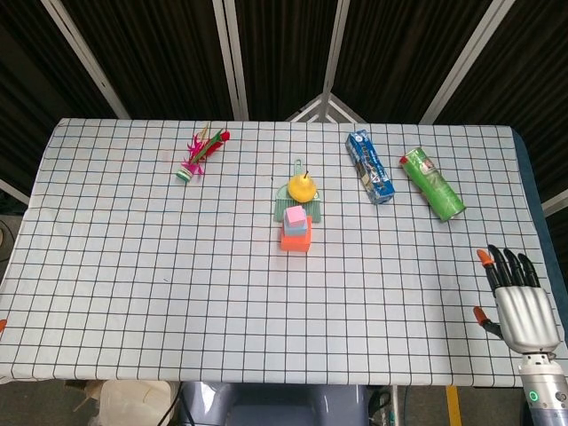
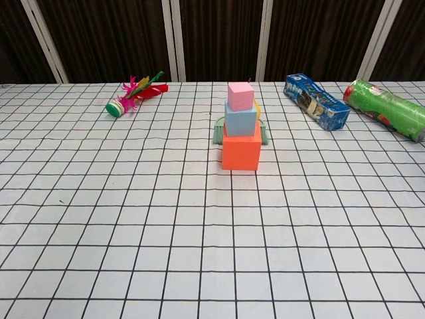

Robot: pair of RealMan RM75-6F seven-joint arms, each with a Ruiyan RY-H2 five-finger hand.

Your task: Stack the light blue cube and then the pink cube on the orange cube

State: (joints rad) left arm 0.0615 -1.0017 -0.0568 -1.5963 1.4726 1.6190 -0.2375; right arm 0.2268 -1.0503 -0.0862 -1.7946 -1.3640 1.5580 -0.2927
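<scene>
The three cubes stand as one tower in the middle of the table. The orange cube [image 2: 241,148] [image 1: 295,240] is at the bottom, the light blue cube [image 2: 240,119] [image 1: 298,227] rests on it, and the pink cube [image 2: 240,96] [image 1: 295,216] sits on top. Nothing touches the tower. My right hand [image 1: 522,302] shows only in the head view, at the table's near right corner, far from the cubes, fingers spread and holding nothing. Only a fingertip of the left hand shows, at the left edge of the head view.
A yellow pear-shaped toy [image 1: 302,185] on a green dustpan [image 2: 218,135] lies just behind the tower. A blue packet [image 1: 368,166] [image 2: 316,100] and a green can [image 1: 432,183] [image 2: 385,108] lie at the back right. A feathered shuttlecock [image 1: 200,152] [image 2: 135,94] lies at the back left.
</scene>
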